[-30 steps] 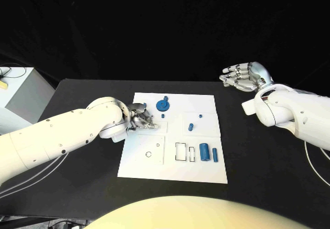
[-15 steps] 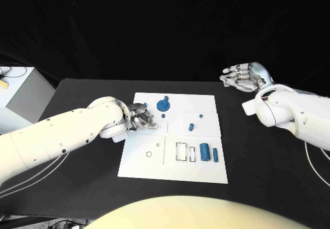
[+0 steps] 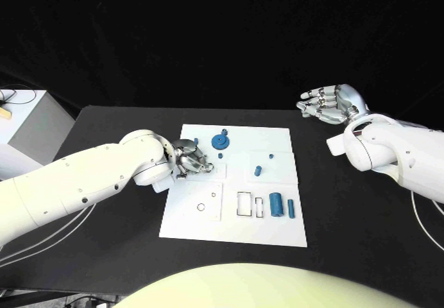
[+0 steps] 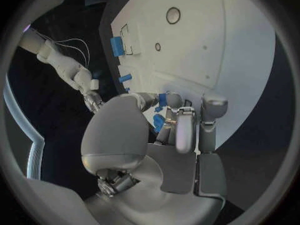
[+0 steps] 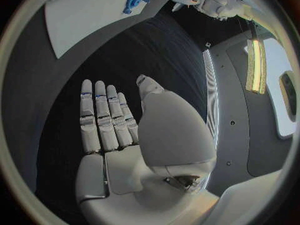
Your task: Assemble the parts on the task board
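Left hand (image 3: 188,158) has stayed in place over the task board (image 3: 278,231), fingers curled around a small blue part (image 4: 159,121). Right hand (image 3: 329,102) unchanged: raised off-board, fingers straight, holding nothing

I see a white task board (image 3: 236,212) on the black table (image 3: 111,128), dotted with blue parts: a round piece (image 3: 220,142) and a darker blue cylinder (image 3: 276,205). Both arms are white, and the left hand (image 3: 188,158) and right hand (image 3: 330,104) are silver.
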Robot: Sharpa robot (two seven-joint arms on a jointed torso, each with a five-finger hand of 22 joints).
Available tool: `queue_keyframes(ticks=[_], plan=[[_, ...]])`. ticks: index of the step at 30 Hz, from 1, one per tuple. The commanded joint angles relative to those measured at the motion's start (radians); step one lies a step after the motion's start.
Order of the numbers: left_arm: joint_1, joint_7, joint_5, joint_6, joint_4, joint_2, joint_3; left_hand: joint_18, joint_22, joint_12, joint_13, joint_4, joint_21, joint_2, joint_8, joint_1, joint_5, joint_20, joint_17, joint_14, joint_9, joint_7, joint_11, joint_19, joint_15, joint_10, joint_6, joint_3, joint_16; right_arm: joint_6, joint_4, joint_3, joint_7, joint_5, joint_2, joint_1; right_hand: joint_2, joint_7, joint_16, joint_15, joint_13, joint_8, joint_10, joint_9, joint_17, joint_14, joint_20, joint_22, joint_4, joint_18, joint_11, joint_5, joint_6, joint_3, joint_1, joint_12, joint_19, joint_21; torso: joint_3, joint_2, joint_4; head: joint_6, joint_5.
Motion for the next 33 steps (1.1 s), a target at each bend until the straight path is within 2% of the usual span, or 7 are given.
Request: queue_keyframes(ticks=[1,6,13,22,24,29,33], plan=[[0.0,0.013,0.104,0.012,0.003,0.0,0.002,0.019,-0.001,0.001,0.004,-0.198,-0.001,-0.004,0.01,-0.015,-0.001,0.003,0.094,0.031,-0.005,-0.002,0.002,-0.007,0.005,0.016,0.013,0.192,0.001,0.012,0.0,0.0,0.005,-0.005,0.0,-0.001,0.001,0.023,-0.006,0.001,-0.001,-0.006,0.009,-0.001,-0.001,0.008,0.005,-0.001,0.002,0.014,0.0,0.007,0.007,0.005,-0.006,-0.006,0.002,0.003,0.0004,0.001,0.0,0.0,-0.001],[0.001,0.014,0.157,0.052,0.004,-0.01,0.012,0.021,-0.01,0.002,0.003,-0.219,-0.005,-0.005,0.014,-0.025,-0.003,0.003,0.093,0.03,-0.013,-0.001,0.002,-0.014,0.005,0.02,0.018,0.212,0.001,0.013,0.0,0.0,0.004,-0.005,0.0,-0.001,0.001,0.023,-0.006,0.001,-0.001,-0.006,0.009,-0.001,-0.002,0.008,0.005,-0.001,0.001,0.014,0.0,0.009,0.007,0.007,-0.006,-0.006,0.002,0.003,0.0002,0.0,0.001,0.0,-0.002],[0.009,0.01,0.222,0.145,-0.01,-0.021,0.035,0.023,-0.018,-0.003,-0.006,-0.229,-0.009,-0.002,0.013,-0.033,-0.007,0.004,0.088,0.027,-0.02,0.001,0.004,-0.021,0.006,0.015,0.019,0.22,-0.001,0.014,-0.001,-0.001,0.003,-0.005,0.001,-0.001,0.001,0.023,-0.006,0.001,-0.001,-0.007,0.01,-0.002,-0.005,0.008,0.005,-0.001,0.0,0.014,0.0,0.022,0.008,0.011,-0.005,-0.008,0.002,0.003,0.0007,-0.002,0.0024,0.0,-0.004],[0.069,0.0,0.239,0.303,-0.083,0.003,0.042,0.026,-0.03,-0.008,-0.02,-0.254,-0.016,0.023,0.01,-0.056,-0.011,0.007,0.082,0.021,-0.036,0.005,0.009,-0.035,0.011,0.001,0.016,0.235,-0.002,0.016,-0.005,-0.001,0.001,-0.005,0.004,-0.003,-0.003,0.023,-0.006,0.001,-0.001,-0.009,0.011,-0.002,-0.011,0.009,0.005,-0.001,-0.001,0.014,0.0,0.047,0.009,0.017,-0.005,-0.011,0.001,0.003,0.0008,-0.002,0.0007,0.0,-0.001],[0.086,-0.004,0.232,0.346,-0.107,0.015,0.04,0.026,-0.029,-0.006,-0.021,-0.273,-0.015,0.033,0.009,-0.079,-0.01,0.009,0.082,0.019,-0.045,0.007,0.01,-0.039,0.012,-0.006,0.016,0.248,-0.002,0.016,-0.006,-0.001,0.001,-0.005,0.005,-0.003,-0.004,0.022,-0.006,0.001,-0.001,-0.01,0.012,-0.003,-0.012,0.009,0.005,-0.001,-0.001,0.014,0.0,0.053,0.009,0.019,-0.004,-0.011,0.001,0.003,0.0008,-0.001,0.0004,0.0,0.0],[0.126,-0.009,0.204,0.427,-0.163,0.049,0.02,0.027,-0.027,0.003,-0.017,-0.306,-0.012,0.06,0.012,-0.136,-0.01,0.011,0.083,0.018,-0.062,0.008,0.012,-0.045,0.014,-0.01,0.017,0.276,0.002,0.017,-0.009,-0.002,0.0,-0.005,0.008,-0.005,-0.004,0.022,-0.006,0.001,-0.001,-0.01,0.012,-0.003,-0.014,0.009,0.005,-0.001,-0.002,0.014,0.0,0.057,0.01,0.021,-0.004,-0.012,0.001,0.003,0.0005,-0.003,0.0004,0.0,0.002],[0.159,-0.013,0.179,0.487,-0.215,0.085,-0.009,0.025,-0.016,0.021,-0.001,-0.324,-0.004,0.084,0.019,-0.188,-0.011,0.012,0.092,0.022,-0.073,0.008,0.012,-0.043,0.015,0.0,0.02,0.296,0.01,0.018,-0.011,-0.002,0.0,-0.005,0.012,-0.008,-0.005,0.022,-0.006,0.001,-0.001,-0.01,0.013,-0.003,-0.015,0.009,0.005,-0.001,-0.003,0.014,0.0,0.062,0.01,0.023,-0.003,-0.012,0.001,0.003,0.0008,-0.003,0.0005,0.0,0.002]])
